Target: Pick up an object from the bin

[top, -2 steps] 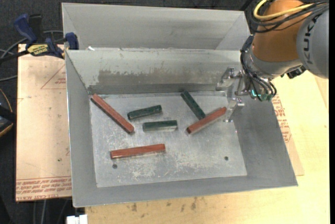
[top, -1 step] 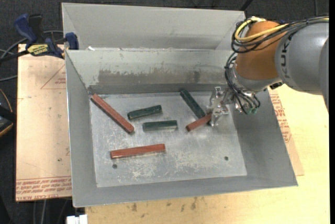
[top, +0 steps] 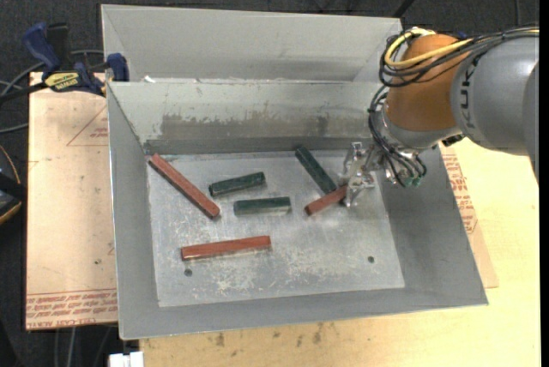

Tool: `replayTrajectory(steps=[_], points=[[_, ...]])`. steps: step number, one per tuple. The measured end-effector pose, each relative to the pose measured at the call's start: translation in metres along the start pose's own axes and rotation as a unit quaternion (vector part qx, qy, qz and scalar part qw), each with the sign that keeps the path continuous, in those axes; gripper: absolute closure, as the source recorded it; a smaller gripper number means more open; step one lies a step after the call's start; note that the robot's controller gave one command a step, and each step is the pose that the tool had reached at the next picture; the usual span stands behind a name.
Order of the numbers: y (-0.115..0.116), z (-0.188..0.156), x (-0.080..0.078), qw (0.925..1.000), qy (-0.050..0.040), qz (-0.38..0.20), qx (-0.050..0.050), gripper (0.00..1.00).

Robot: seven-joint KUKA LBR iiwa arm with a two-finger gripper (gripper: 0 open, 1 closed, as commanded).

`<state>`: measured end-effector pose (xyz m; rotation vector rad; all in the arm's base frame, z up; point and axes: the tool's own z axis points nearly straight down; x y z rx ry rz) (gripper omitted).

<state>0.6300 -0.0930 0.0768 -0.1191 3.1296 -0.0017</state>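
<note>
1 short red-brown rectangular bar [top: 324, 203] lies right of centre in the grey metal bin [top: 257, 104], its end at the gripper [top: 352, 189]; clamped or apart, I cannot tell. Gripped so off-centre, it may swing loose.

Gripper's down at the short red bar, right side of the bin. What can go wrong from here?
1. The gripper sits at the right end of the short red bar, not its middle; lifted from there, the bar may tilt and slip out.
2. A dark green bar lies slanted right next to it and might get nudged or dragged along.
</note>
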Motion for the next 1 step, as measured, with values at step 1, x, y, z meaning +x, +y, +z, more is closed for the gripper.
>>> replayTrajectory(steps=[1], points=[[-0.0027,-0.1555,-0.0063,0.9997,0.0014,-0.026,0.000,1.00]])
